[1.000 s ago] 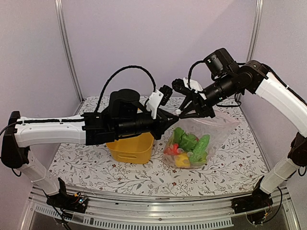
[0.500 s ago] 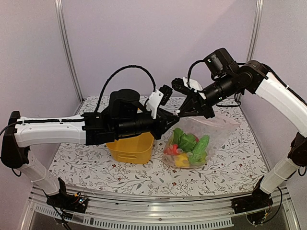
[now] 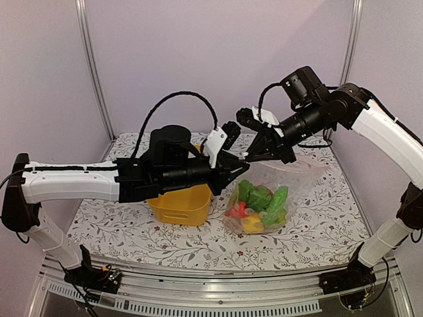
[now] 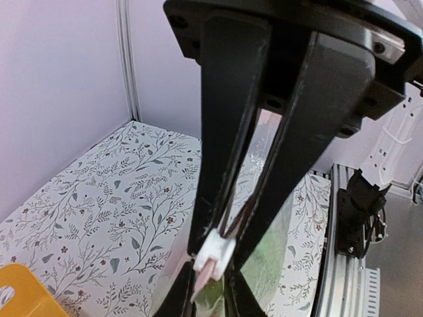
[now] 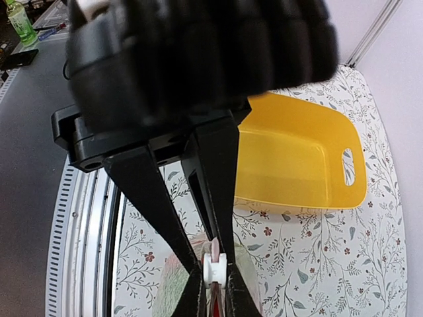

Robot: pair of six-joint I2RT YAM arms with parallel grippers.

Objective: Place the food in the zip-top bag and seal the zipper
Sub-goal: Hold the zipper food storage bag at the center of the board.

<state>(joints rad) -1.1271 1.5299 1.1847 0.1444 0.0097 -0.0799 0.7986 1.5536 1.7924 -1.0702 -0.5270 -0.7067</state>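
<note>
The zip-top bag point(image 3: 299, 177) hangs from its left top corner, its bottom resting on the table. The food point(image 3: 258, 201) lies inside it: green, red and yellow pieces. Both grippers meet tip to tip at that corner. My right gripper point(image 3: 250, 157) point(image 5: 213, 261) is shut on the end of the pink zipper point(image 5: 214, 248), right at its white slider point(image 5: 215, 271). My left gripper point(image 3: 236, 169) point(image 4: 221, 239) stands a sliver open, with the pink zipper strip point(image 4: 247, 212) running between its fingers down to the slider point(image 4: 215, 251).
A yellow tub point(image 3: 178, 206) point(image 5: 297, 158) stands on the flowered table just left of the bag, under my left arm. The table's metal rail point(image 3: 218, 284) runs along the near edge.
My right gripper has shut on the zipper's end. My left gripper's jaws have eased slightly apart and its arm has shifted a little. The bag stays where it was.
</note>
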